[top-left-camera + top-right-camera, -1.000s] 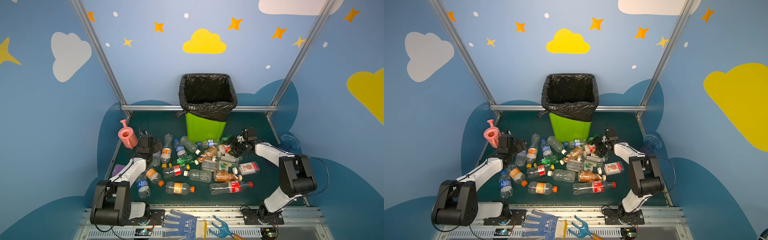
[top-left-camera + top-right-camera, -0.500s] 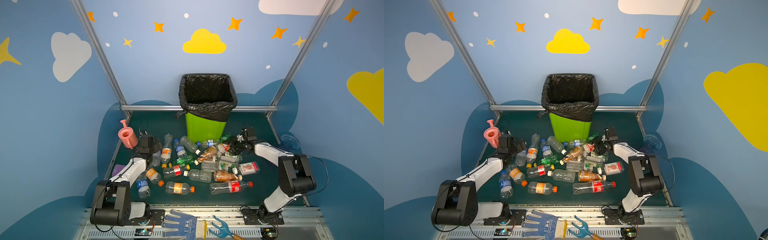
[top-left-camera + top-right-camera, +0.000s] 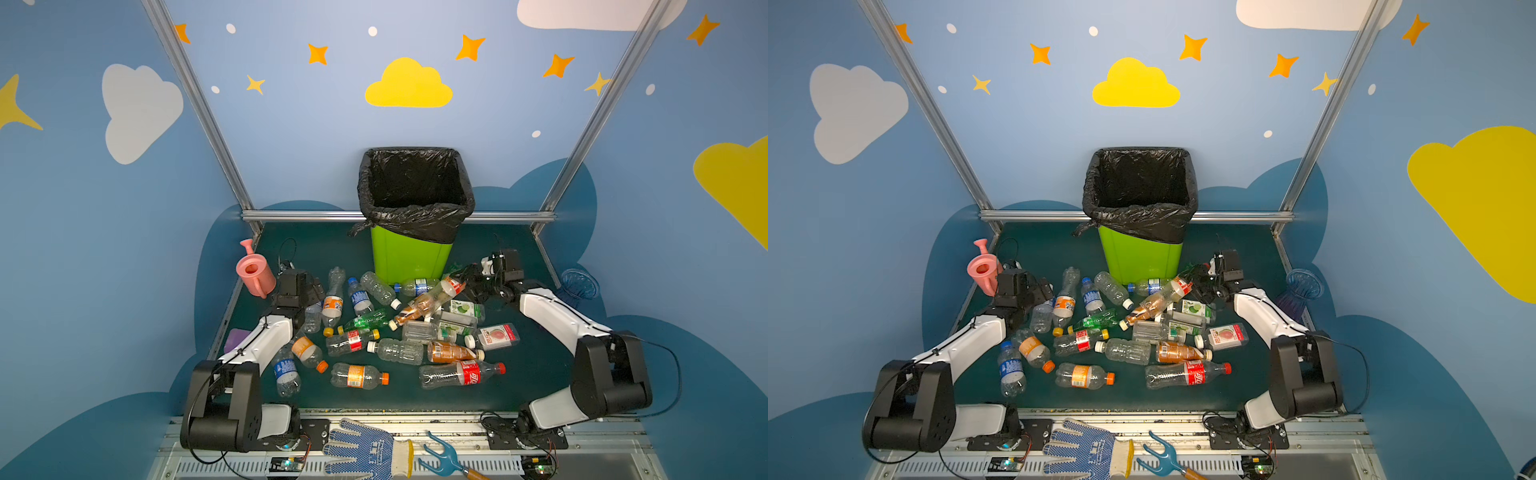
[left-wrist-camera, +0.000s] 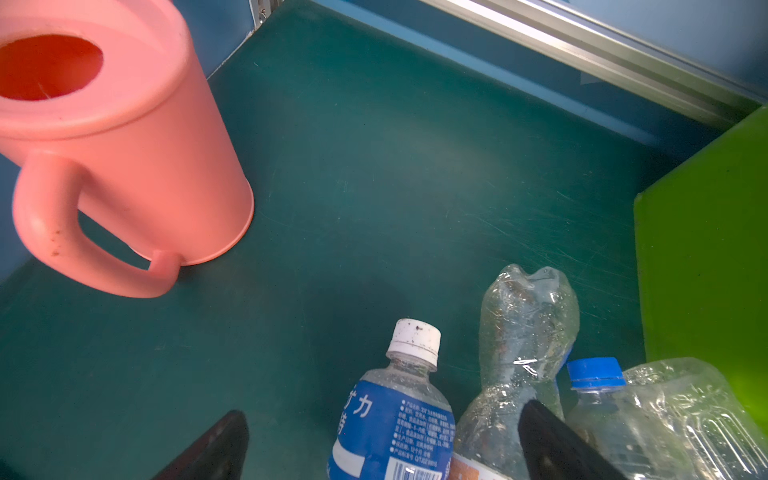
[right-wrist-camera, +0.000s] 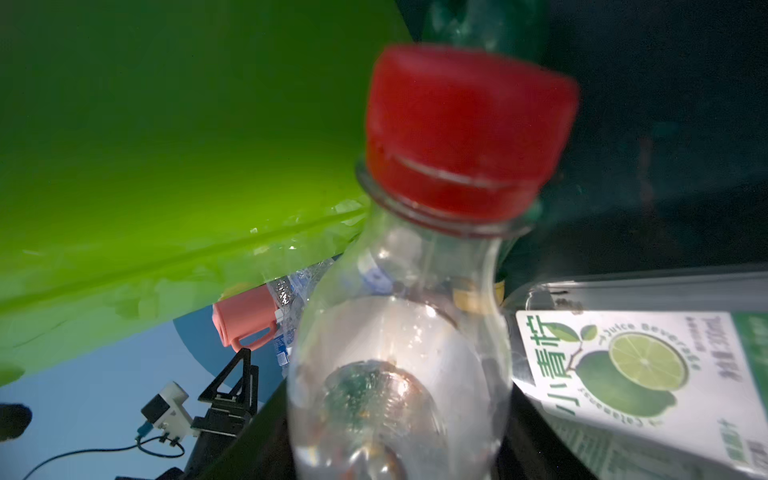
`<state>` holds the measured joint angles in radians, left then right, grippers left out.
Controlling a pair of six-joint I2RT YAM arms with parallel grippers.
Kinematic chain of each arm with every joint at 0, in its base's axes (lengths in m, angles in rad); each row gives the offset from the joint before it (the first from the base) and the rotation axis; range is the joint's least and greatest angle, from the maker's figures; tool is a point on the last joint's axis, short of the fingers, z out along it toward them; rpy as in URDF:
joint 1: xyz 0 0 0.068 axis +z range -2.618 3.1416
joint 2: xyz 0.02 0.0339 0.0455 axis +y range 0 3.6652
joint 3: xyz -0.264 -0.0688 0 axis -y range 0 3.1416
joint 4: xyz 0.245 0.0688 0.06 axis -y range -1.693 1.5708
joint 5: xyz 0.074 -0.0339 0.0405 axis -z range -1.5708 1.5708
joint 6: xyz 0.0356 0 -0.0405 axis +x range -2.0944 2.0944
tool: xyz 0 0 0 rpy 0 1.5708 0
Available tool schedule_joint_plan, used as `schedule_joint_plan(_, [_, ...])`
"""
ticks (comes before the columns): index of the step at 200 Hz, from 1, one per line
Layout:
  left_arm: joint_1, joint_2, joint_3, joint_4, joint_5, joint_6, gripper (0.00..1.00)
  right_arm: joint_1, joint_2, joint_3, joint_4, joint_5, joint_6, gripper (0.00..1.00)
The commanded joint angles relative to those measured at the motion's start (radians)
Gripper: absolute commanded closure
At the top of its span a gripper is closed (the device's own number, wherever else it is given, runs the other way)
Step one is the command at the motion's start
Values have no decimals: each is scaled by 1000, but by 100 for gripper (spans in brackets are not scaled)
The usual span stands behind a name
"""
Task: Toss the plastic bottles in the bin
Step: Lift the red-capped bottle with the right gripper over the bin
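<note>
Right wrist view is pretty much all red-capped bottle: clear neck and shoulder dead centre and a bit blurry, with the green wall of the bin on one side and a lime juice bottle lying on the other. So the right pincer sits at the foot of the bin, lined up on the cap end of that bottle. That makes sense to me, since the neck is the stiff narrow bit and the thin body would probably just crumple. It's pinching it and lifting it off the table. In both top views that bottle looks to hang slantwise, cap end by the pincer and the rest over its neighbours. The other plastic bottles are all down on the tabletop, scattered in front of the bin, and I can't spot any inside the black liner. The left pincer is spread wide and holding nothing. Its tips sit either side of a blue-label bottle with a white cap, and the pink watering can stands nearby. My guess is that's the left arm's pick, held open so it can drop over the bottle without bumping the can.
</note>
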<state>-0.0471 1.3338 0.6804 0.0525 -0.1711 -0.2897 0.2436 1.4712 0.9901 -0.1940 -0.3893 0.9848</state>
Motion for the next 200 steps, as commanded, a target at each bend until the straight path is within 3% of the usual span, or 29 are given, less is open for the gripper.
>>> schedule_joint_plan(1, [-2, -3, 22, -23, -25, -11, 0, -17, -83, 99, -108, 82, -118, 41])
schedule_joint_plan(31, [-2, 2, 35, -50, -48, -28, 0, -80, -188, 258, -182, 177, -248, 43])
schedule_joint_plan(60, [-2, 5, 39, -56, -46, -33, 0, -164, -214, 564, -279, 184, -372, 41])
schedule_joint_plan(115, [-2, 16, 53, -75, -40, -40, 0, -202, -120, 939, -184, 207, -376, 40])
schedule_joint_plan(136, [-2, 25, 63, -87, -23, -39, 0, -147, -8, 1008, -124, 196, -337, 40])
schedule_joint_plan(153, [-2, 32, 70, -97, -17, -46, 0, -57, 161, 1155, -185, 151, -391, 36])
schedule_joint_plan(170, [-4, 42, 76, -100, -6, -49, 0, -13, 438, 1521, -403, 12, -435, 35])
schedule_joint_plan(187, [-5, 47, 83, -109, 6, -49, 0, -13, 693, 1992, -642, -13, -444, 26])
schedule_joint_plan(200, [-6, 43, 81, -110, 8, -53, 0, -14, 736, 2123, -680, -4, -457, 15])
